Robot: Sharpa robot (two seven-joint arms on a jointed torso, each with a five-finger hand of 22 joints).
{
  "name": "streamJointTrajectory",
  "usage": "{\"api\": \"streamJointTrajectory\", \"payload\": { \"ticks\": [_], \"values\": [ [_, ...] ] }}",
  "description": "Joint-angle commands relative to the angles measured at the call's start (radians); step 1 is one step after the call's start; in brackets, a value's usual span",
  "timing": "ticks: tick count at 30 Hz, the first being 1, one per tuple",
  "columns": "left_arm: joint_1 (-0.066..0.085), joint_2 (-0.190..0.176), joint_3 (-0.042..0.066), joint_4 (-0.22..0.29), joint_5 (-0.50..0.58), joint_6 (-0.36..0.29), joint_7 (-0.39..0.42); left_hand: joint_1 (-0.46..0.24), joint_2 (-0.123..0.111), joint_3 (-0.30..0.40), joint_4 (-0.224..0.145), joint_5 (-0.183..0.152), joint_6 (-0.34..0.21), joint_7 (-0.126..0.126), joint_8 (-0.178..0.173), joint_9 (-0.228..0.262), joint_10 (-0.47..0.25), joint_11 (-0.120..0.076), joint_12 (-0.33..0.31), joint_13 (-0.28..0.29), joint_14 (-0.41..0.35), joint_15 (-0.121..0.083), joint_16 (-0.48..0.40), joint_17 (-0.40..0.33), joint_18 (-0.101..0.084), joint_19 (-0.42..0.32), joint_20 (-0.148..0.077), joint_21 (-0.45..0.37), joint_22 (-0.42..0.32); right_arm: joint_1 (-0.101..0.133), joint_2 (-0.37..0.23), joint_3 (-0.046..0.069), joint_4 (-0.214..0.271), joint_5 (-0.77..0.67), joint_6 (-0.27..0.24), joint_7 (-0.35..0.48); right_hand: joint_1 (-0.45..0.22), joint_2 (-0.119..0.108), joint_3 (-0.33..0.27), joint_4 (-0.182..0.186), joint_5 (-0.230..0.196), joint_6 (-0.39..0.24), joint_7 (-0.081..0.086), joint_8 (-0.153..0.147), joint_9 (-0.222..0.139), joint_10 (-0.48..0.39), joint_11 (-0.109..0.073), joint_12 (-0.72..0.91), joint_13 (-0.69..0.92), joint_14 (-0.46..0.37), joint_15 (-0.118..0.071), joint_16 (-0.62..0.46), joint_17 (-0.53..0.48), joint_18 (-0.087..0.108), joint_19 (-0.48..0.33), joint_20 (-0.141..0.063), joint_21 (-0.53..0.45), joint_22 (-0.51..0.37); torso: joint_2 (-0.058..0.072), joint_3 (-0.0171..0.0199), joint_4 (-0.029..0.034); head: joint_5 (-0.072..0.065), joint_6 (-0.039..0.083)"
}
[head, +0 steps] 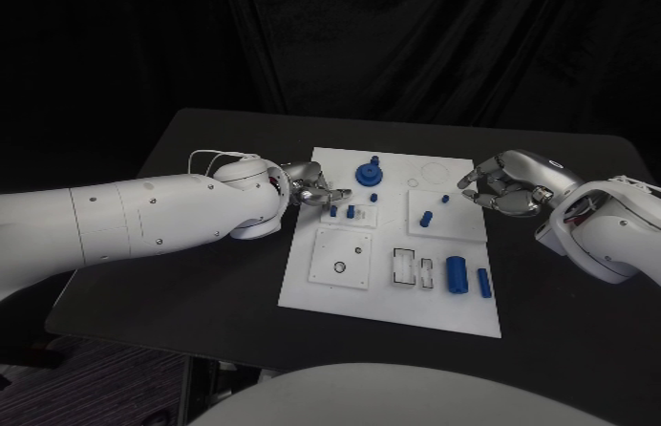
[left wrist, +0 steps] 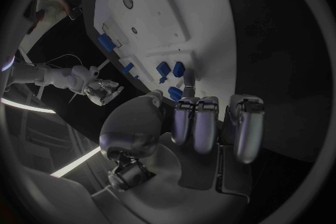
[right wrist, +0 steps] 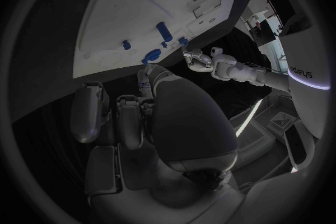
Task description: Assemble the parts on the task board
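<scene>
table: black table [head: 206, 283], carries everything
task board: white task board [head: 345, 302] flat mid-table, between the two arms, long side running away from robot
left arm: white, comes in from left [head: 124, 221], ends at board's left edge
right arm: white, in from right [head: 607, 230], ends at board's right edge
left hand: left hand [head: 311, 185] at board's left edge, far half, fingers curled in toward the small upright pegs; wrist view [left wrist: 203, 123] shows fingers folded side by side over palm, nothing seen in them, clenched on nothing
right hand: right hand [head: 507, 185] just off board's right edge, beside far-right square panel; fingers curled inward, wrist view [right wrist: 133, 117] shows them folded, no part held
near-left panel: square panel [head: 340, 258] with a dark ring hole, near-left of board
big cylinder: fat blue cylinder [head: 456, 274] lying near-right of board, next to white slotted block [head: 404, 266]
slim cylinder: blue slim cylinder [head: 485, 283] lying just right of the fat one
round part: blue round part with stem [head: 368, 173] standing at far-centre of board, just right of left hand
pegs: two small blue pegs [head: 342, 211] upright just below left hand fingers
right pegs: small blue peg [head: 426, 219] and smaller one [head: 445, 198] on far-right panel, near right hand, apart from it
</scene>
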Motion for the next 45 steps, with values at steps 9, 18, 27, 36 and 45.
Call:
{"api": "streamJointTrajectory", "payload": {
  "ticks": [9,18,27,36,45],
  "values": [
    [-0.002,0.001,0.0,-0.005,0.002,-0.037,0.063,-0.017,0.028,-0.028,0.0,-0.022,-0.003,0.001,0.01,0.004,0.104,0.006,0.004,0.263,0.104,0.005,0.007,0.263,-0.006,0.105,0.007,0.003,0.263,-0.003,-0.003,0.001,0.003,-0.002,0.002,-0.017,0.002,-0.003,0.008,0.001,0.004,0.006,-0.002,-0.006,-0.001,0.073,0.006,-0.006,0.229,0.083,0.007,-0.007,0.182,0.014,-0.004,0.0,-0.006,0.158,0.001,-0.0004,0.0014,-0.001,0.0],
    [-0.002,-0.005,0.0,-0.01,-0.025,-0.22,0.168,0.111,0.017,-0.046,-0.005,0.117,-0.028,-0.006,0.063,0.062,0.104,0.0,0.004,0.263,0.104,0.0,0.007,0.263,-0.006,0.105,0.003,0.003,0.263,-0.003,-0.007,0.001,0.006,-0.002,-0.007,-0.012,0.002,-0.003,0.008,0.001,0.004,0.006,-0.002,-0.006,-0.001,0.073,0.006,-0.006,0.229,0.083,0.007,-0.007,0.182,0.014,-0.004,0.0,-0.006,0.158,0.0,-0.0002,0.0002,-0.005,0.0],
    [-0.002,0.01,0.0,-0.045,-0.109,-0.369,0.379,0.435,-0.074,0.011,0.001,0.165,-0.262,0.054,0.133,0.166,0.068,0.048,-0.032,0.247,0.104,0.043,0.007,0.263,0.074,-0.214,0.031,-0.125,0.082,-0.003,-0.012,0.001,0.008,-0.002,-0.032,0.009,0.003,-0.004,0.01,-0.001,0.005,0.007,-0.003,-0.005,-0.001,0.077,0.006,-0.003,0.234,0.084,0.006,-0.003,0.185,0.012,-0.001,0.0,0.0,0.161,-0.001,-0.0008,-0.0013,-0.009,0.0],
    [-0.002,0.067,0.001,-0.133,-0.118,-0.259,0.597,0.649,-0.103,0.141,-0.025,0.144,-0.375,0.052,0.192,0.141,-0.25,0.063,-0.28,0.143,-0.198,0.065,-0.139,0.067,0.15,-0.492,0.059,-0.573,-0.307,-0.003,-0.009,0.001,0.007,-0.002,-0.048,0.026,0.006,-0.004,0.012,-0.005,0.008,0.012,-0.004,-0.003,0.0,0.079,0.005,-0.001,0.235,0.085,0.005,-0.001,0.188,0.011,0.001,-0.001,0.004,0.162,-0.001,-0.0011,-0.001,-0.018,0.0],
    [-0.001,0.131,0.001,-0.219,-0.119,-0.149,0.662,0.714,-0.164,0.256,-0.039,0.079,-0.44,0.055,0.16,-0.038,-0.854,0.13,-0.97,-0.32,-0.182,0.105,-0.162,-0.02,0.039,-0.052,0.105,-0.124,0.137,-0.003,-0.008,0.001,0.007,-0.002,-0.045,0.022,0.006,-0.004,0.012,-0.005,0.008,0.012,-0.004,-0.003,0.0,0.079,0.005,-0.001,0.235,0.085,0.005,-0.001,0.188,0.011,0.001,-0.001,0.004,0.162,0.003,-0.0009,-0.002,-0.026,0.0]
  ]
}}
